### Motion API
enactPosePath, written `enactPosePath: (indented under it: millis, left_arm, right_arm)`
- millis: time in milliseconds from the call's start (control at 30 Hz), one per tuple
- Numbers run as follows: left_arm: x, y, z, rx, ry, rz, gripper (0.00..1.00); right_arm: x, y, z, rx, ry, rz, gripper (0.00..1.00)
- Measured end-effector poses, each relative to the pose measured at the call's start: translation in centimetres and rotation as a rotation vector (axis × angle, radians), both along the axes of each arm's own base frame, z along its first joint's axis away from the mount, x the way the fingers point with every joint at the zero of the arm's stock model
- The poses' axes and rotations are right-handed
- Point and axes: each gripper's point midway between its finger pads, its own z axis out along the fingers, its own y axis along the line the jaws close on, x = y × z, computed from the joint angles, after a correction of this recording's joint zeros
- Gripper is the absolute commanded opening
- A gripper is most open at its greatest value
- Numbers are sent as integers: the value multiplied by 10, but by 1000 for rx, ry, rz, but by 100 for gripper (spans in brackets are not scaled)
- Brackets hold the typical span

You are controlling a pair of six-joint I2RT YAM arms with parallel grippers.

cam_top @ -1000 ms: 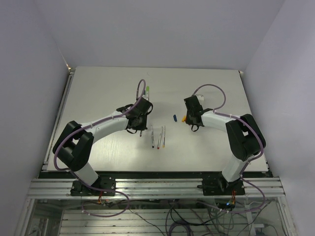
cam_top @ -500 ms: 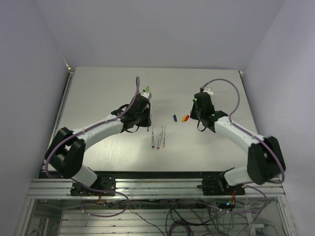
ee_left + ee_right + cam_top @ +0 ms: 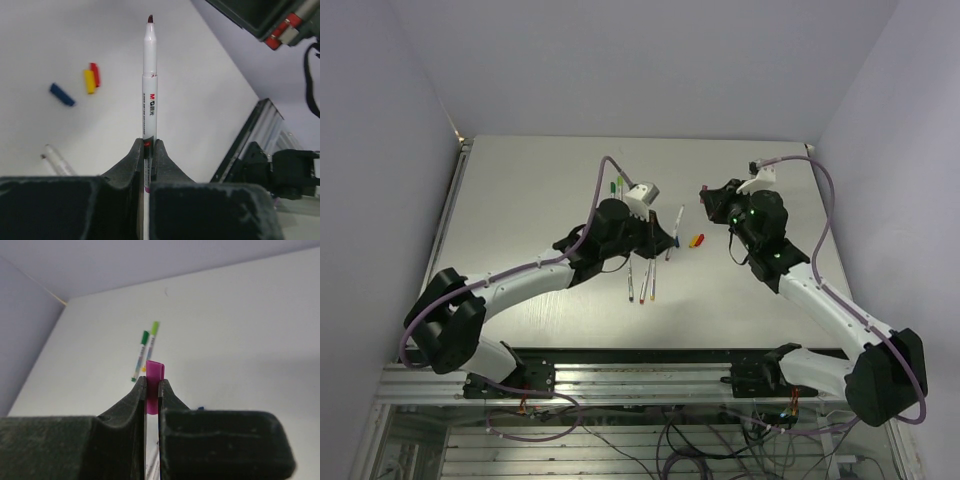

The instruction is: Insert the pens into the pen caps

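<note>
My left gripper (image 3: 663, 243) (image 3: 149, 145) is shut on a white pen (image 3: 149, 85) with a dark purple tip, held above the table, tip pointing away. My right gripper (image 3: 706, 196) (image 3: 152, 382) is shut on a purple cap (image 3: 154, 375), raised above the table, apart from the pen (image 3: 676, 222). The yellow cap (image 3: 89, 81), red cap (image 3: 94, 74) and blue cap (image 3: 62, 94) lie on the table below. Three uncapped pens (image 3: 642, 279) lie side by side mid-table. Two green-capped pens (image 3: 145, 347) (image 3: 617, 184) lie farther back.
The white table (image 3: 520, 200) is enclosed by grey walls on the left, back and right. An aluminium rail (image 3: 640, 380) runs along the near edge by the arm bases. Three loose pens lie nearer the arm bases than my left gripper.
Both arms have lifted from the table and the left has swung toward the middle. The left now carries the pen, the right the purple cap, and they have come closer together.
</note>
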Motion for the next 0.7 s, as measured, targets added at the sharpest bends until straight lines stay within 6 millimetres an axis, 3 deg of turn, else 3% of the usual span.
enactPosePath:
  millis: [133,333,700]
  left_arm:
    - [-11,-18,10,-42,-22,-56,7]
    - [-11,-27,20,-63,-39,-72,7]
    - [-8,-30,22,-70,-46,-71,7]
  right_arm:
    - [-3,3,21,55,-77,19,0]
    - [-8,9,46,118,-152,52,0]
    - [-15,17,46,169,-161,102,0]
